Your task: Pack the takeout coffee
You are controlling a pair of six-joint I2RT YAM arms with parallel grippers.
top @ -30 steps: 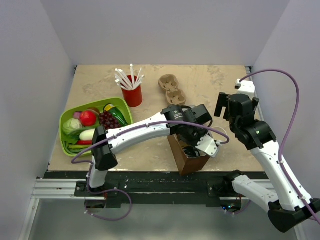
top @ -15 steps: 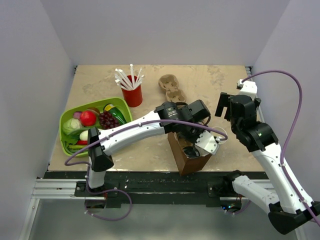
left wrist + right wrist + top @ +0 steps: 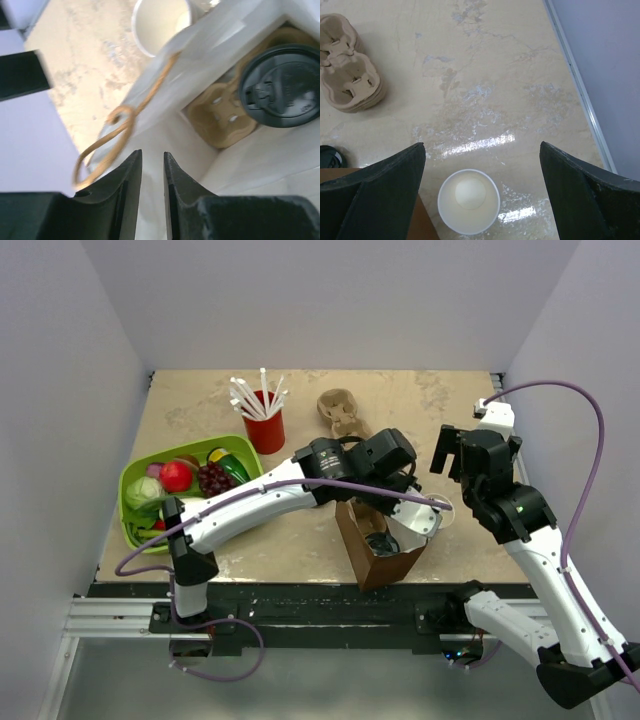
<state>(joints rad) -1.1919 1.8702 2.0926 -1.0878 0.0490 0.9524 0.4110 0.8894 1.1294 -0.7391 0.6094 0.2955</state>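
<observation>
The takeout coffee, a cup under a round black sip lid, sits in a cardboard carrier at the bottom of the brown paper bag. The bag is white inside. My left gripper is down in the bag's mouth, beside the right wall and its twine handle. Its jaws stand a narrow gap apart with nothing seen between them. My right gripper is wide open and empty, hovering above a lidless white cup.
The lidless cup stands just right of the bag. A stack of cardboard carriers lies at the back middle. A red cup of straws and a green basket of toy produce are on the left.
My left arm's wrist and forearm have shifted back and left while the gripper stays at the bag's mouth. The bag's right wall now spreads wider. The right arm rose slightly.
</observation>
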